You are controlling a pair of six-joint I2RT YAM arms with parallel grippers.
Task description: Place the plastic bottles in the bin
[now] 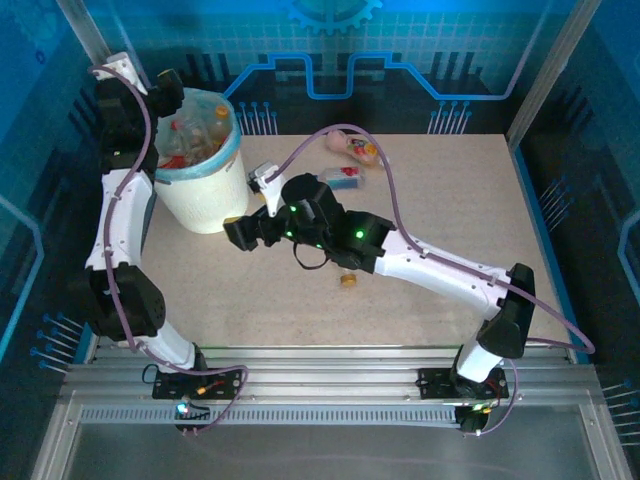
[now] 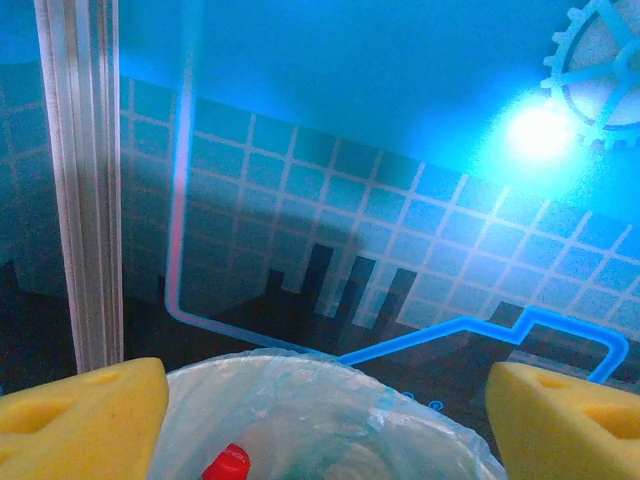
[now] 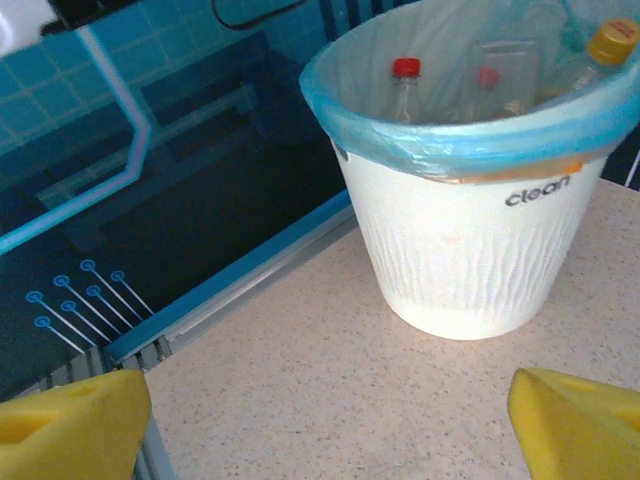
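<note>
- Bin (image 1: 205,195) stands on the far-left part of the table (image 1: 430,210). It is a white bucket with a light-blue liner (image 3: 440,140) folded over the rim.
- Several bottles (image 1: 190,135) are already inside the bin in a jumble. The right wrist view shows a red-capped bottle (image 3: 405,75) and a yellow-capped bottle (image 3: 608,45) among them.
- Pink bottle (image 1: 352,146) lies on its side on the table near the far edge, well right of the bin.
- Clear bottle (image 1: 345,176) with red and blue on it lies just in front of the pink one.
- Small orange cap (image 1: 348,281) sits on a bottle lying under the right arm's forearm.
- Left gripper (image 2: 320,385) hovers over the bin's far-left rim. Its yellow pads (image 2: 85,410) are spread wide with nothing between them, and the liner and a red cap (image 2: 228,463) are below.
- Right gripper (image 3: 325,400) is high over the table just right of the bin, facing the bucket wall. Its jaws are apart and empty, not touching the bin.
</note>
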